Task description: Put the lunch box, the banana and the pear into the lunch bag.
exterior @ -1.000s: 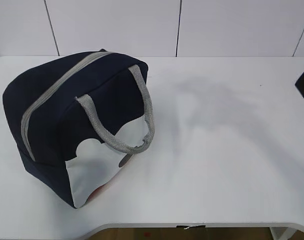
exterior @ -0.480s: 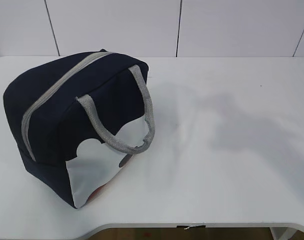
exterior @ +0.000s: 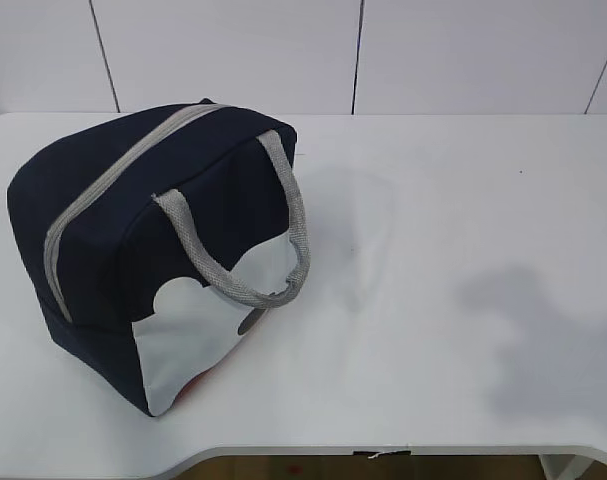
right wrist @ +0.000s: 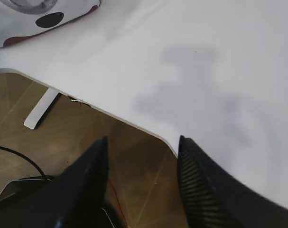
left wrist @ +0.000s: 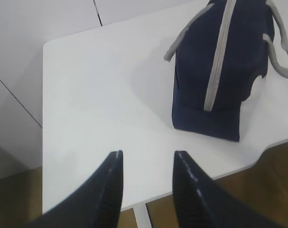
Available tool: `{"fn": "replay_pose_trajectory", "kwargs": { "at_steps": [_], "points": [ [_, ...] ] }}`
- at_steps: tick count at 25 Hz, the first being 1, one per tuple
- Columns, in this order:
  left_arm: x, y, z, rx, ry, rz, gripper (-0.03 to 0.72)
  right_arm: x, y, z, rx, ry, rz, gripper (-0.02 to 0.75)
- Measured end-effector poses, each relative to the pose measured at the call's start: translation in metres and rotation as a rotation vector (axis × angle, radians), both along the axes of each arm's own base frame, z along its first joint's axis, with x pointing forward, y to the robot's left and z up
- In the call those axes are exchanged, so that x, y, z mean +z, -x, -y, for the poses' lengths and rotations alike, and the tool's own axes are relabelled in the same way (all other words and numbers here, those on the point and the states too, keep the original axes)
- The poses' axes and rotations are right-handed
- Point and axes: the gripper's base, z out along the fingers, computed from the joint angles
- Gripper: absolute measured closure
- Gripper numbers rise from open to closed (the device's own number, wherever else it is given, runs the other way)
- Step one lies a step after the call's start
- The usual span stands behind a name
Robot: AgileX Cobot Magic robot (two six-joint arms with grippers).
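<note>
White table point(exterior: 463, 200): broad, rounded corners, pale wall panels behind it, wooden floor below its front edge. Lunch bag point(exterior: 133, 230): large, boxy, navy fabric with a white lower panel, standing on the left part of the table near the front edge; grey zipper point(exterior: 113, 175) running over the top and down one end, drawn closed along all that shows; two grey webbing handles, the near one point(exterior: 273, 250) drooping over the white panel. Lunch box, banana, pear: none on show anywhere on the table. Left gripper point(left wrist: 146, 159): dark fingers parted with a clear gap, nothing between them, poised above the table's edge, apart from the bag's zippered end. Right gripper point(right wrist: 141, 145): dark ribbed fingers parted, empty, hanging over the table's front rim and the floor, a corner of the bag's white panel point(right wrist: 44, 19) far off.
</note>
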Motion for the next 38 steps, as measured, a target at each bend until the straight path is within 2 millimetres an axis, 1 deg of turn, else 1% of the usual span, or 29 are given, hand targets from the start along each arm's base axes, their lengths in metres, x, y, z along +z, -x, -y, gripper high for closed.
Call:
{"fn": "replay_pose_trajectory", "kwargs": {
  "at_steps": [3,7,9,14,17,23,38],
  "points": [
    [-0.022,0.002,-0.001,0.002,-0.011,-0.026,0.422,-0.017,0.013,0.004,0.001,-0.006,0.012,0.349],
    [-0.054,0.0,0.0,-0.002,-0.026,-0.088,0.432,-0.046,0.025,0.009,-0.004,0.005,0.008,0.349],
    [-0.067,0.004,0.002,-0.021,-0.007,-0.1,0.44,-0.058,0.03,0.011,-0.004,0.005,0.008,0.349],
    [-0.086,0.011,0.005,-0.068,0.077,-0.002,0.448,-0.08,0.046,0.017,-0.008,-0.015,0.093,0.349],
    [-0.097,0.008,0.007,-0.071,0.078,-0.019,0.448,-0.092,0.05,0.018,-0.01,-0.03,0.143,0.349],
    [-0.116,-0.002,0.01,-0.07,0.067,-0.067,0.448,-0.097,0.045,0.017,-0.026,-0.054,0.171,0.349],
    [-0.115,-0.002,0.01,-0.065,0.071,-0.048,0.449,-0.097,0.044,0.017,-0.029,-0.058,0.174,0.349]
  ]
}}
